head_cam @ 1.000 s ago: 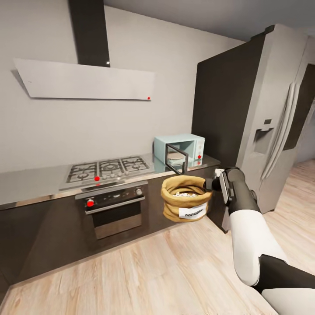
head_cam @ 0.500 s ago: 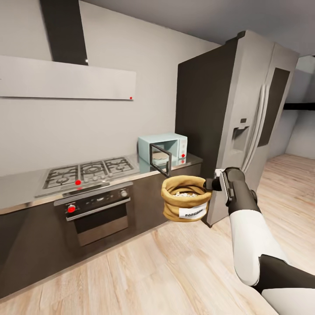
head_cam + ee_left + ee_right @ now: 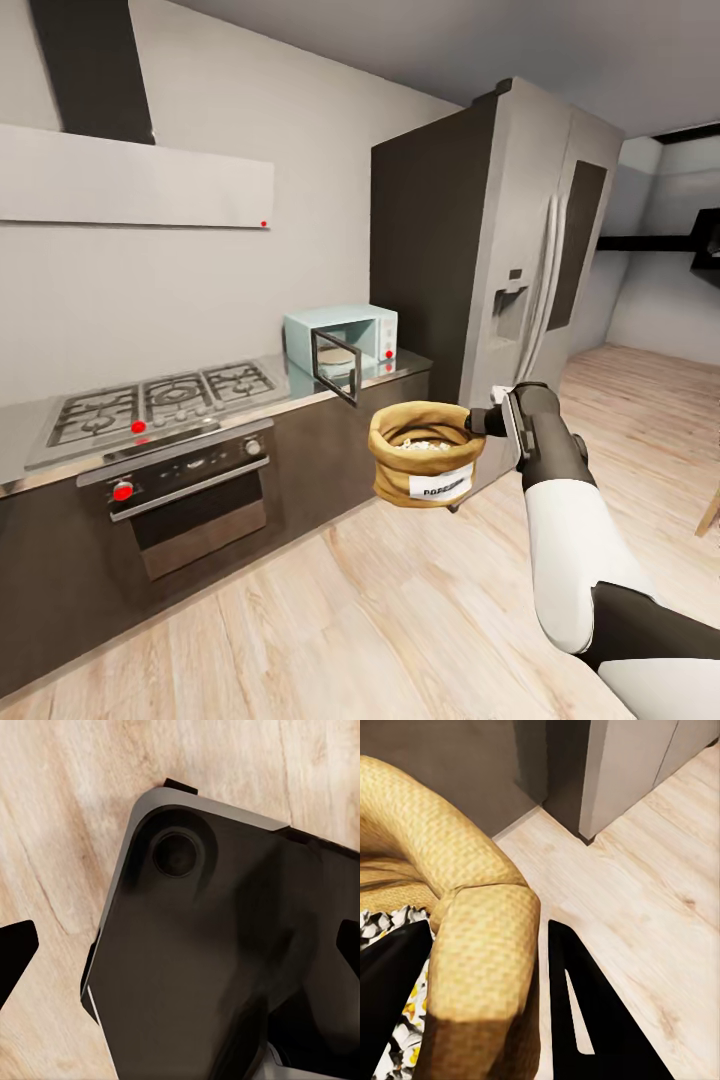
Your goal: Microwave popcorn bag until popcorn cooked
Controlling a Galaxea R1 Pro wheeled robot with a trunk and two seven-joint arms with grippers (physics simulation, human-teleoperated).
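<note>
Here we see the tall grey steel fridge [image 3: 520, 270] beside the glossy grey worktop [image 3: 300, 385], which carries the boxy mint-blue microwave [image 3: 345, 340], its dark-framed glass door swung open. Out over the pale plank floor [image 3: 350, 620], our right gripper [image 3: 478, 422] pinches the rolled rim of the popcorn bag [image 3: 424, 453] between its black fingers [image 3: 585, 1012]. The woven tan sack hangs upright, mouth up, white label facing us, with whitish popcorn [image 3: 420, 441] heaped inside. Our left gripper's [image 3: 180, 952] dark fingertips [image 3: 15, 949] stand spread over a smooth dark rounded panel.
</note>
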